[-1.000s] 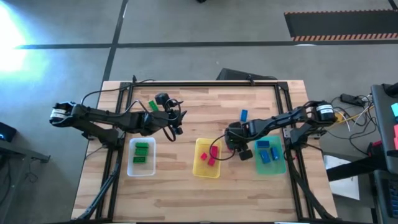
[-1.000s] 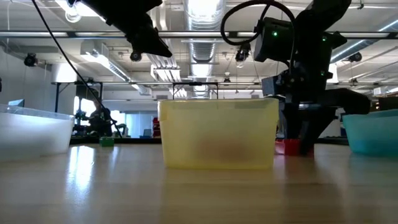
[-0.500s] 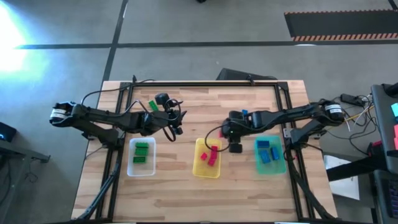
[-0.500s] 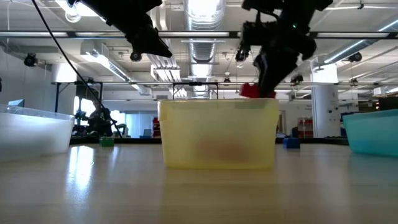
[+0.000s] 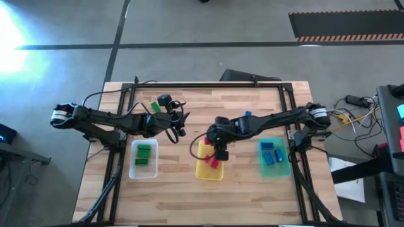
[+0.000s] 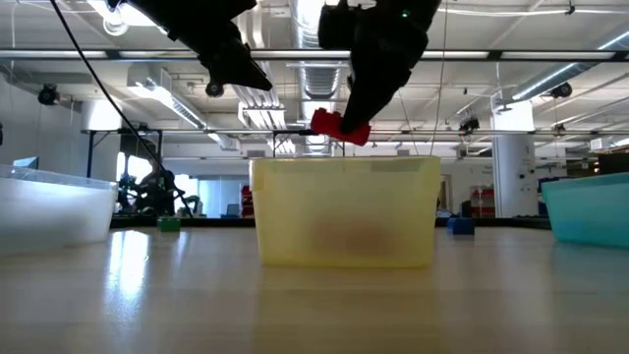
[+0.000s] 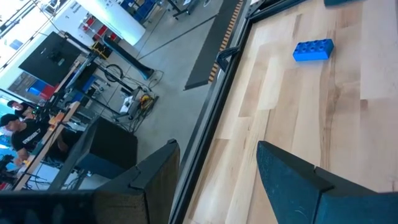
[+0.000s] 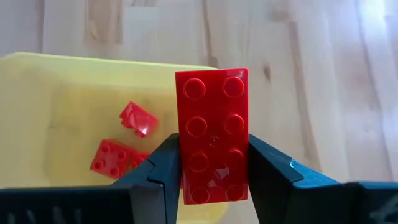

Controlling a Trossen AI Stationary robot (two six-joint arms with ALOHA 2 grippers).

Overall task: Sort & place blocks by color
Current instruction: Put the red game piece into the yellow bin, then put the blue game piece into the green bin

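Observation:
My right gripper is shut on a red two-by-four block above the yellow tray; the low view shows this block held higher than the tray's rim. Smaller red blocks lie on the tray's floor. My left gripper hovers open over bare table between the clear tray and the yellow one. Green blocks lie in the clear tray and blue blocks in the teal tray. One green block and one blue block lie flat on the table. My right gripper pinches the red block between its two fingers, which press its two long sides near one end. The fingers come from above, pointing down. The block is lifted clear over the yellow tray, its studded face turned toward the wrist camera.
The three trays stand in a row across the table's near half. Bare wood lies between them and along the far half, where the loose blue block and the green one sit. Cables trail off the table's right edge.
My right gripper has risen from the table beside the teal tray with the red block and carried it toward the table's left. The block was on the wood between the yellow and teal trays; it is now lifted clear over the yellow tray.

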